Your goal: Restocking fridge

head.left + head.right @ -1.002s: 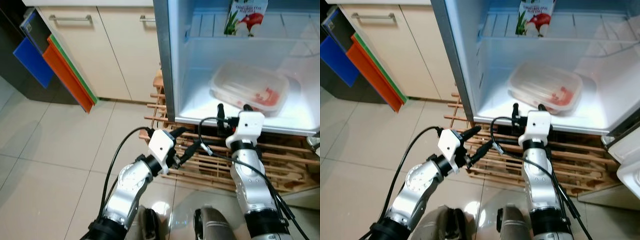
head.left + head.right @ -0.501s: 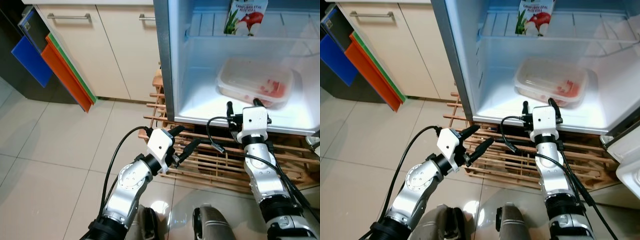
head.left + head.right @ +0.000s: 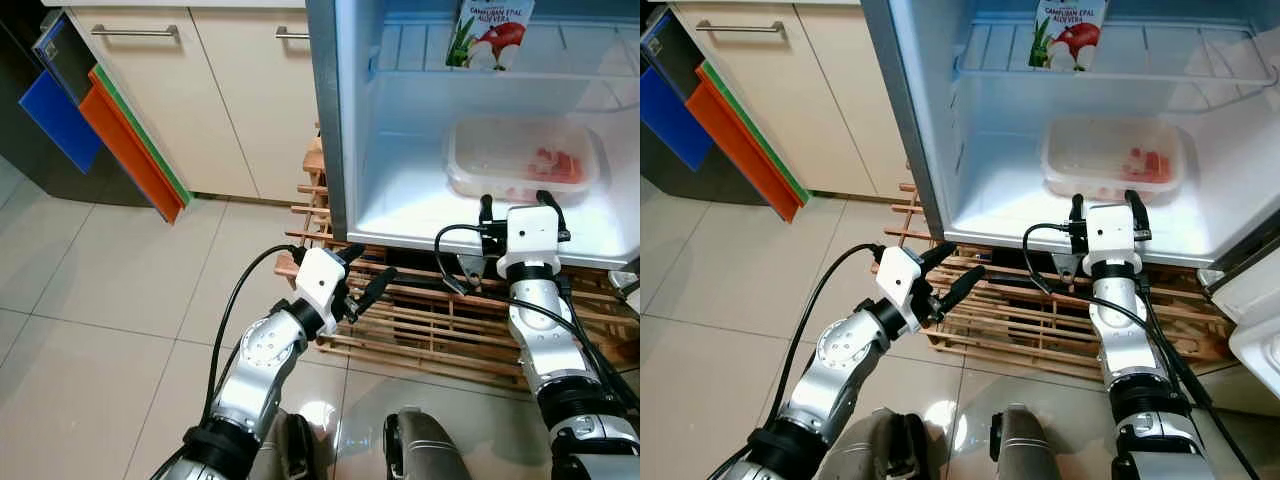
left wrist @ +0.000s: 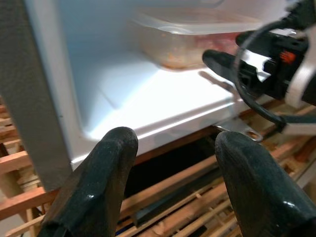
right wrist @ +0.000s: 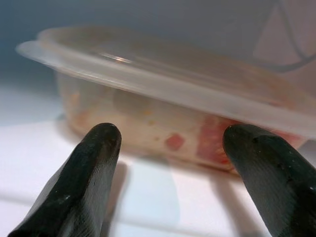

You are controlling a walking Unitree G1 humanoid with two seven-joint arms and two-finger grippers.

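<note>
Two spread right gripper (image 5: pixel 163 163) fingers face food container (image 5: pixel 168 98).

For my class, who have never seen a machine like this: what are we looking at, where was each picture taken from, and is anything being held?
This is a walking humanoid robot with two silver arms, each ending in a two-fingered tool. Two pictures come from its head, looking down; two come from cameras on its wrists. Before it stands an open fridge over a wooden rack. On the fridge floor lies a lidded plastic food container; a juice carton stands on the shelf above. The right tool is open, just short of the container. The left tool is open and holds nothing.
</note>
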